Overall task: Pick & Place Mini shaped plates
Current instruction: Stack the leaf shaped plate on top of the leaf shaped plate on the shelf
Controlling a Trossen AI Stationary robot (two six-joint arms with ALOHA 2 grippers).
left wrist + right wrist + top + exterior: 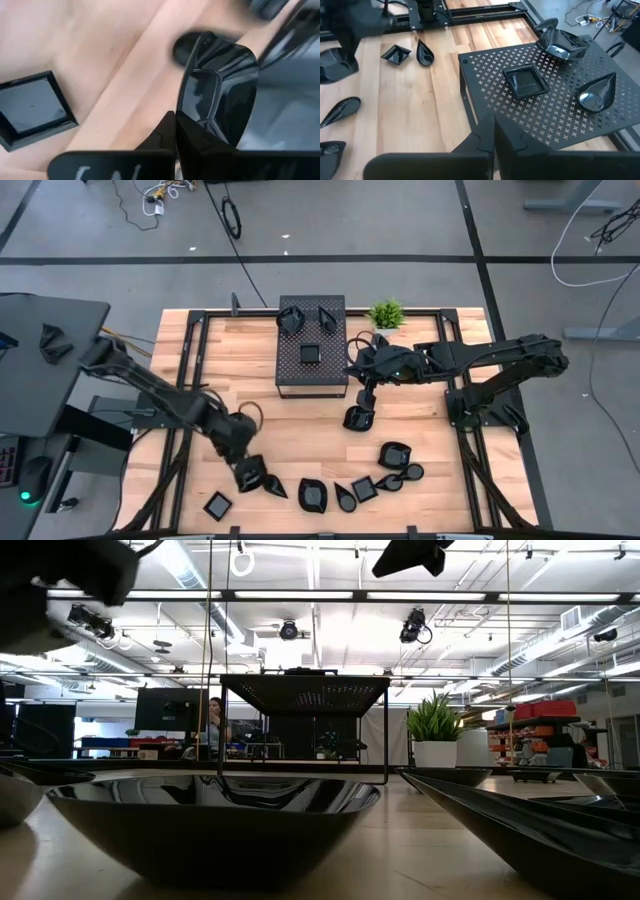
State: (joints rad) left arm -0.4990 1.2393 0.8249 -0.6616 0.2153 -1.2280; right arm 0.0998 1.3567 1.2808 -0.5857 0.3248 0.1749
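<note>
Glossy black against pale wood: the mini shaped plates [365, 485] lie mostly in a loose arc along the near edge of the table [250, 375], squares, teardrops and leaf shapes, while three more already sit on top of the perforated box [311, 345], a matte metal stand punched with small crosses. The left gripper [250, 473] is lifted above the near row, and its wrist view shows its fingers pinching the rim of a rounded plate [220, 90], whose long axis runs straight out from the fingertips; a square plate [32, 107] lies flat just beside it. From there the box stands well away toward the table's far side, so I judge the carry runs that way. The right gripper [351, 370] hangs near the box's right side with its fingers pressed together and nothing between them. Beside the box's far corner stands a small green potted plant [385, 313].
</note>
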